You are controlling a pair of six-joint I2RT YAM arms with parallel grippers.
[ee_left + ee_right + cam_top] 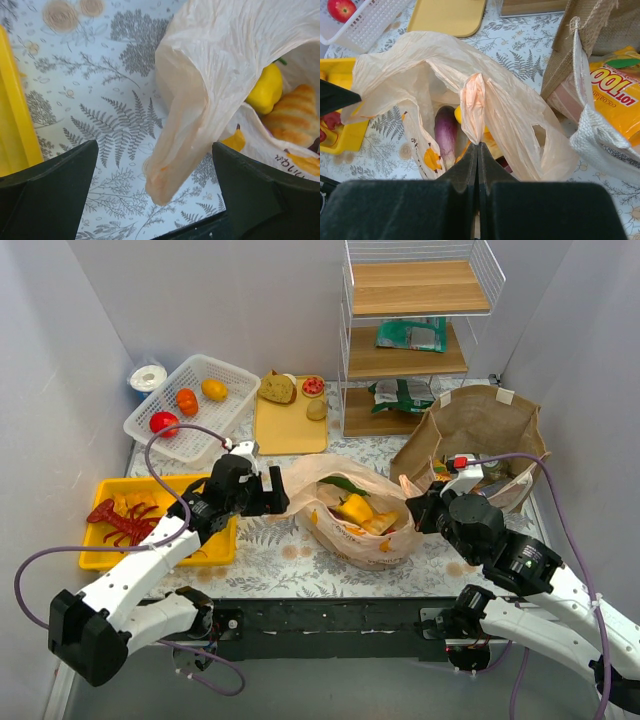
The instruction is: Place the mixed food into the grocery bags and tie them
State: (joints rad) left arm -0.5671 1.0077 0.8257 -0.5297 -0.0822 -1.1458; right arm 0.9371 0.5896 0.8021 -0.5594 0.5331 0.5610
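Near the centre of the top view, the thin, crinkly peach-orange plastic bag (pixel 350 530) is sitting on the fern-patterned tablecloth (pixel 270 550), with a yellow pepper (pixel 269 86) and a brown croissant-like bread piece (pixel 292 117) lying inside. The stiff brown burlap bag (pixel 480 430) is standing at the upper right, holding an orange snack packet (pixel 615 85). The right gripper (pixel 479 149) is pinching one bunched loop handle (pixel 472 102) of the plastic bag, its fingers pressed together on the film. The left gripper (pixel 155 150) is gaping wide and gripping nothing, while the other twisted handle (pixel 185 125) is hanging between its fingers, apparently touching neither. The step in hand is probably gathering both handles for the knot. Doing it well is likely calling for the left to close high on the twisted strip rather than on its loose tip, with the right's pinch firm and the film only lightly taut, so the bag is not tipping and spilling.
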